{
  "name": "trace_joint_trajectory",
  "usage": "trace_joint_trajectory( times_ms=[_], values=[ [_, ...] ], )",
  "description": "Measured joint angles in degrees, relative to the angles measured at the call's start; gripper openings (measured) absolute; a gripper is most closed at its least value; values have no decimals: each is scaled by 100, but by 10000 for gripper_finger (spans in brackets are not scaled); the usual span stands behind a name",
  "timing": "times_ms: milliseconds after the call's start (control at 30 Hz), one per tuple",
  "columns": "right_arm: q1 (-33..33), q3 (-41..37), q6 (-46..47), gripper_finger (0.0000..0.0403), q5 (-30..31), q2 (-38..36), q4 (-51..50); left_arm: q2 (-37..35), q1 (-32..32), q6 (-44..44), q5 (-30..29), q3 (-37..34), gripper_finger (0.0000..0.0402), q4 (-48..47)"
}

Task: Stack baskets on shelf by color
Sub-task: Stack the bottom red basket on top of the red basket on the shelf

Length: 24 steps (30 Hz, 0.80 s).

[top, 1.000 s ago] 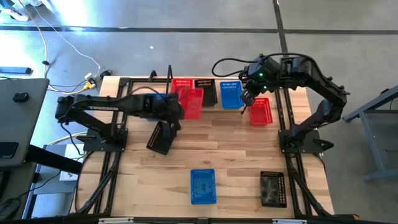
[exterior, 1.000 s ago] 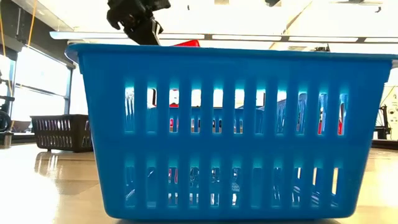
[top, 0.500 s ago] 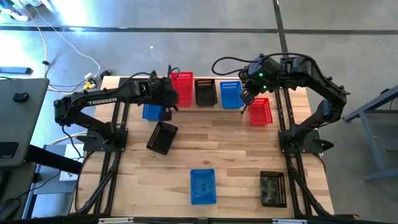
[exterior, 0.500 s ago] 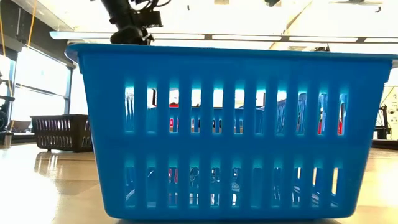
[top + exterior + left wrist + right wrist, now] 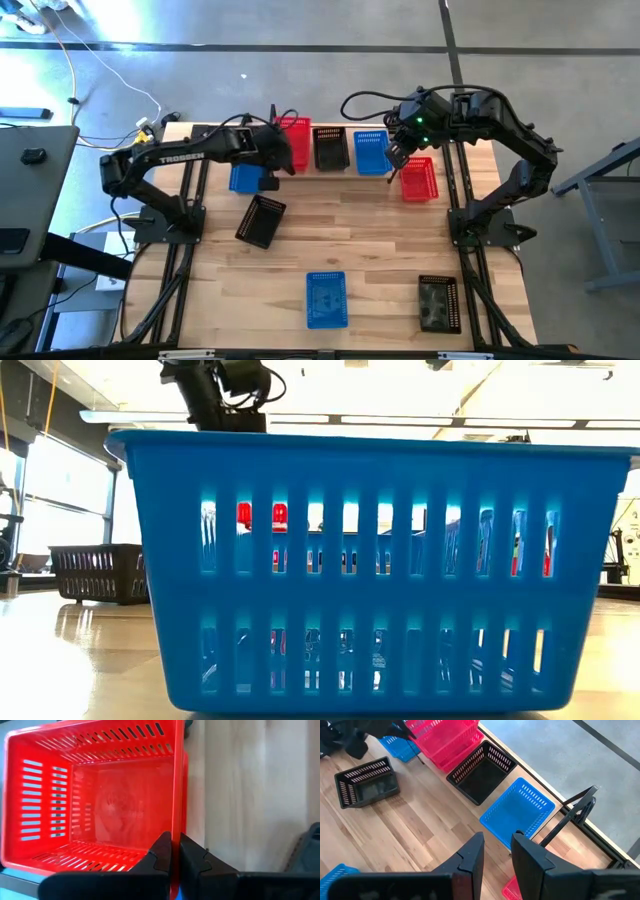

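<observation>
The shelf (image 5: 351, 168) stands at the table's far edge and holds a red basket stack (image 5: 294, 132), a black basket (image 5: 330, 148) and a blue basket (image 5: 371, 152). My left gripper (image 5: 280, 157) reaches in from the table's left and is shut on the top red basket (image 5: 100, 805). The right wrist view shows two red baskets nested (image 5: 445, 737). My right gripper (image 5: 496, 852) hangs open over the blue shelf basket (image 5: 517, 812), touching nothing. Another red basket (image 5: 419, 179) rests on the table beside it. My left gripper pinches the rim of one side wall (image 5: 176, 827) of the top red basket, one finger inside the basket and one outside. The fingers come from the table's left, slanting down. The basket sits level in the red basket on the shelf.
On the table lie a blue basket (image 5: 245, 178), a tilted black basket (image 5: 260, 220), a blue basket (image 5: 326, 298) near the near edge and a black basket (image 5: 438, 303). The near blue basket (image 5: 370, 570) fills the low view. Bare wood lies in the table's middle.
My left gripper has carried the red basket from a tilted hold over the table toward the far edge and set it level into the red basket on the shelf, keeping its hold. My right arm has kept still.
</observation>
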Motion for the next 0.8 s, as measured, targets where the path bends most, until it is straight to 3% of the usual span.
trace_joint_trajectory(
  times_ms=[533,800],
  values=[
    [0,0,0,85,0,0,-1,328,84,104,-154,2,2,121],
    [-2,0,19,85,-7,0,-1,451,83,-48,-262,2,34,79]
  ],
)
